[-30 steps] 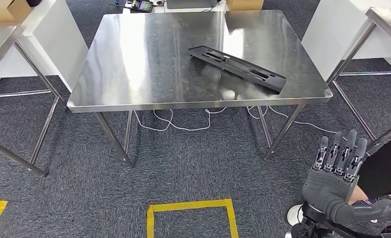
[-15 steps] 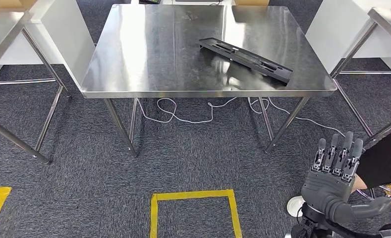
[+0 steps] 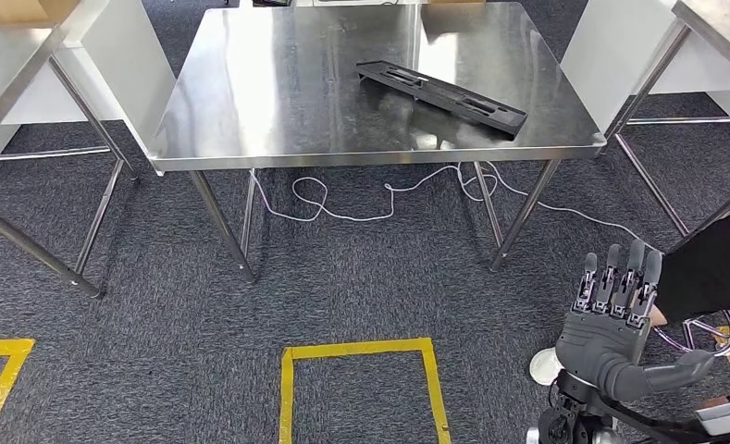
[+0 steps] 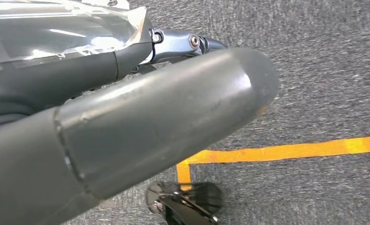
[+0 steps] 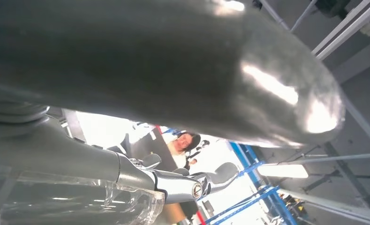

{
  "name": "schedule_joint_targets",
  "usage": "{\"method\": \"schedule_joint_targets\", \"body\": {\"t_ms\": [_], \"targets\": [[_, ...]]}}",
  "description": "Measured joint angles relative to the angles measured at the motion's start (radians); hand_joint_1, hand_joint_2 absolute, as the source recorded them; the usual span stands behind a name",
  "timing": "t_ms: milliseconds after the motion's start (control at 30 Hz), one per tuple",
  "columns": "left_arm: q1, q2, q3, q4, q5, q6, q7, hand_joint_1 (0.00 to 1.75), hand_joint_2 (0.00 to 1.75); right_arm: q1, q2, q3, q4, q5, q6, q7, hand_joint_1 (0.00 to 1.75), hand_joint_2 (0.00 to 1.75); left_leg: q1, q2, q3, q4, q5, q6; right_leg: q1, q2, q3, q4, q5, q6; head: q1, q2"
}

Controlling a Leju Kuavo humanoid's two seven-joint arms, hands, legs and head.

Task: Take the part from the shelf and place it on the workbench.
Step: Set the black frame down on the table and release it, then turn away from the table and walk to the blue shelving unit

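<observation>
Nearest, low at the robot's right side, the right hand is raised palm toward the head camera with its fingers straight, side by side and only slightly apart, the thumb stuck out to the side; it holds nothing. The left hand appears in the left wrist view as a thick grey thumb and a ribbed cover above the carpet; whether its fingers are spread or curled I cannot tell, though nothing is visibly held there.

On the grey carpet just ahead lies a square of yellow tape, with another strip of tape at the robot's far left. Beyond that a white cable loops across the floor beneath the steel workbench.

On that shiny surface, toward its right half, lies the part: a long, flat black piece with slots, set at a slant and lying wholly on the metal, one end close to the near edge. Other steel-legged tables stand to either side. In the right wrist view a person is seen in the distance, too blurred to describe further.

Judging from how things lie, the task looks essentially done: the part is down on the surface and no hand touches it. What remains, if anything, is only for the robot to stand clear.
</observation>
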Motion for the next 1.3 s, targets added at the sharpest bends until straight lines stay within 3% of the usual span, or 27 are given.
{"method": "schedule_joint_targets", "body": {"t_ms": [67, 133, 200, 267, 333, 400, 433, 467, 500, 567, 600, 667, 700, 767, 833, 900, 933, 967, 1000, 1033, 1100, 1133, 1167, 1233, 1300], "targets": [[-0.001, 0.0, 0.003, 0.0, 0.0, -0.001, -0.005, 0.0, 0.0, 0.0, 0.0, 0.0, 0.002, -0.001, -0.003, 0.0, 0.0, 0.0, 0.004, -0.001, 0.089, -0.125, 0.045, 0.002, 0.0, 0.0, -0.016, 0.015, 0.002, 0.004, 0.0, 0.0], [-0.001, 0.0, 0.005, 0.0, 0.0, -0.001, -0.008, 0.0, 0.0, -0.001, 0.0, 0.0, 0.003, -0.002, -0.003, 0.0, 0.0, 0.0, 0.002, -0.002, 0.141, -0.216, 0.057, 0.008, 0.005, -0.001, -0.031, 0.027, 0.006, 0.011, 0.001, 0.0], [0.0, 0.0, 0.006, 0.0, 0.0, -0.001, -0.009, 0.0, 0.0, -0.001, -0.001, 0.0, 0.004, -0.003, -0.003, 0.0, 0.0, 0.0, -0.003, -0.003, 0.138, -0.237, 0.055, 0.015, 0.008, -0.001, -0.045, 0.031, 0.016, 0.026, 0.001, 0.0], [-0.001, 0.0, 0.007, 0.0, 0.0, 0.0, -0.01, 0.0, 0.0, -0.002, -0.003, 0.0, 0.005, -0.003, -0.004, 0.0, 0.0, 0.0, 0.0, 0.0, 0.129, -0.25, 0.065, 0.031, 0.008, 0.001, -0.062, 0.045, 0.009, 0.038, 0.001, 0.0], [-0.003, -0.002, 0.007, 0.0, -0.001, 0.001, -0.01, 0.0, 0.0, -0.003, -0.005, 0.0, 0.007, 0.002, -0.01, 0.005, 0.0, 0.0, 0.002, 0.002, 0.116, -0.258, 0.08, 0.051, 0.007, 0.004, -0.097, 0.121, -0.045, 0.032, 0.005, 0.0], [-0.003, -0.002, 0.008, 0.0, -0.001, 0.001, -0.01, 0.0, 0.0, -0.004, -0.006, 0.001, 0.012, 0.015, -0.024, 0.015, 0.0, 0.0, -0.002, 0.003, 0.098, -0.258, 0.093, 0.061, 0.003, 0.007, -0.141, 0.248, -0.112, 0.025, 0.007, 0.0], [-0.002, -0.002, 0.008, 0.0, -0.001, 0.001, -0.01, 0.0, 0.0, -0.004, -0.007, 0.001, 0.015, 0.024, -0.033, 0.021, 0.0, 0.0, -0.004, 0.004, 0.09, -0.258, 0.1, 0.061, 0.001, 0.007, -0.152, 0.294, -0.128, 0.028, 0.008, 0.0], [-0.002, -0.002, 0.009, 0.0, -0.002, 0.001, -0.01, 0.0, 0.0, -0.004, -0.008, 0.002, 0.019, 0.032, -0.041, 0.025, 0.0, 0.0, -0.004, 0.004, 0.081, -0.258, 0.107, 0.06, 0.0, 0.007, -0.147, 0.308, -0.126, 0.035, 0.008, 0.0], [-0.002, -0.002, 0.01, 0.0, -0.002, 0.001, -0.01, 0.0, 0.0, -0.005, -0.009, 0.004, 0.023, 0.04, -0.049, 0.031, 0.0, 0.0, -0.004, 0.005, 0.074, -0.257, 0.113, 0.058, -0.002, 0.007, -0.124, 0.283, -0.109, 0.046, 0.008, 0.0], [-0.002, -0.003, 0.011, 0.0, -0.006, 0.001, -0.01, 0.0, 0.0, -0.006, -0.012, 0.009, 0.03, 0.05, -0.06, 0.04, 0.0, 0.0, -0.004, 0.004, 0.06, -0.256, 0.126, 0.05, -0.007, 0.007, -0.036, 0.148, -0.066, 0.062, 0.008, 0.0], [-0.002, -0.004, 0.012, 0.0, -0.007, 0.001, -0.01, 0.0, 0.0, -0.008, -0.013, 0.011, 0.033, 0.052, -0.062, 0.042, 0.0, 0.0, -0.005, 0.004, 0.055, -0.256, 0.133, 0.044, -0.005, 0.009, 0.008, 0.078, -0.055, 0.064, 0.008, 0.0], [-0.002, -0.004, 0.012, 0.0, -0.009, 0.001, -0.011, 0.0, 0.0, -0.011, -0.014, 0.015, 0.039, 0.058, -0.066, 0.045, 0.0, 0.0, -0.008, 0.004, 0.048, -0.255, 0.146, 0.031, 0.001, 0.013, 0.042, 0.005, -0.053, 0.058, 0.007, 0.0], [-0.002, -0.004, 0.013, 0.0, -0.009, 0.002, -0.011, 0.0, 0.0, -0.012, -0.014, 0.018, 0.041, 0.063, -0.069, 0.046, 0.0, 0.0, -0.009, 0.004, 0.046, -0.256, 0.152, 0.026, 0.006, 0.015, 0.038, 0.003, -0.05, 0.053, 0.006, 0.0], [-0.001, -0.004, 0.014, 0.0, -0.009, 0.002, -0.011, 0.0, 0.0, -0.013, -0.017, 0.024, 0.047, 0.075, -0.074, 0.05, 0.0, 0.0, -0.006, 0.004, 0.039, -0.246, 0.144, 0.016, -0.004, 0.014, 0.026, 0.004, -0.04, 0.037, 0.005, 0.0], [-0.001, -0.004, 0.014, 0.0, -0.009, 0.004, -0.011, 0.0, 0.0, -0.014, -0.018, 0.033, 0.053, 0.085, -0.079, 0.053, 0.0, 0.0, -0.002, 0.003, 0.015, -0.18, 0.076, 0.009, -0.012, 0.012, 0.017, 0.003, -0.026, 0.014, 0.003, 0.0], [-0.001, -0.003, 0.016, 0.0, -0.01, 0.005, -0.011, 0.0, 0.0, -0.015, -0.019, 0.039, 0.061, 0.096, -0.094, 0.059, 0.0, 0.0, -0.001, 0.001, -0.023, -0.051, -0.016, 0.005, -0.005, 0.009, 0.002, 0.005, -0.012, 0.0, 0.002, 0.0], [-0.001, -0.003, 0.017, 0.0, -0.011, 0.005, -0.011, 0.0, 0.0, -0.016, -0.02, 0.041, 0.067, 0.107, -0.109, 0.065, 0.0, 0.0, -0.001, 0.0, -0.037, 0.007, -0.043, 0.002, -0.002, 0.008, -0.005, 0.006, -0.006, -0.003, 0.002, 0.0], [-0.001, -0.002, 0.019, 0.0, -0.012, 0.006, -0.011, 0.0, 0.0, -0.017, -0.022, 0.042, 0.077, 0.124, -0.132, 0.074, 0.0, 0.0, -0.001, 0.0, -0.035, 0.035, -0.048, 0.002, 0.0, 0.008, -0.014, 0.008, -0.001, -0.003, 0.002, 0.0], [-0.001, -0.002, 0.02, 0.0, -0.014, 0.007, -0.011, 0.0, 0.0, -0.019, -0.025, 0.042, 0.09, 0.146, -0.159, 0.084, 0.0, 0.0, -0.001, 0.0, -0.016, 0.028, -0.035, 0.002, 0.001, 0.008, -0.022, 0.012, 0.003, -0.002, 0.002, 0.0], [-0.001, -0.002, 0.022, 0.0, -0.016, 0.007, -0.011, 0.0, 0.0, -0.022, -0.028, 0.043, 0.109, 0.171, -0.186, 0.093, 0.0, 0.0, -0.001, 0.0, 0.02, -0.017, -0.01, 0.004, 0.001, 0.008, -0.028, 0.016, 0.006, 0.0, 0.002, 0.0], [-0.002, -0.001, 0.024, 0.0, -0.021, 0.007, -0.01, 0.0, 0.0, -0.035, -0.037, 0.042, 0.165, 0.222, -0.234, 0.109, 0.0, 0.0, -0.002, -0.001, 0.111, -0.154, 0.031, 0.012, 0.004, 0.008, -0.039, 0.026, 0.008, 0.005, 0.002, 0.0], [-0.003, -0.001, 0.027, 0.0, -0.023, 0.007, -0.01, 0.0, 0.0, -0.042, -0.042, 0.042, 0.199, 0.244, -0.249, 0.114, 0.0, 0.0, -0.004, -0.002, 0.141, -0.204, 0.04, 0.017, 0.006, 0.008, -0.043, 0.03, 0.011, 0.009, 0.002, 0.0], [-0.004, 0.0, 0.029, 0.0, -0.025, 0.007, -0.01, 0.0, 0.0, -0.049, -0.047, 0.042, 0.234, 0.261, -0.259, 0.115, 0.0, 0.0, -0.006, -0.002, 0.156, -0.233, 0.041, 0.02, 0.008, 0.008, -0.048, 0.033, 0.015, 0.015, 0.002, 0.0], [-0.004, 0.0, 0.034, 0.0, -0.029, 0.007, -0.009, 0.0, 0.0, -0.056, -0.056, 0.042, 0.291, 0.277, -0.267, 0.111, 0.0, 0.0, -0.009, -0.002, 0.152, -0.245, 0.044, 0.027, 0.012, 0.008, -0.056, 0.035, 0.024, 0.031, 0.003, 0.0], [-0.005, 0.0, 0.036, 0.0, -0.031, 0.006, -0.008, 0.0, 0.0, -0.063, -0.065, 0.041, 0.334, 0.298, -0.281, 0.123, 0.0, 0.0, -0.006, 0.002, 0.142, -0.256, 0.056, 0.043, 0.013, 0.009, -0.076, 0.058, 0.005, 0.038, 0.004, 0.0]]}}
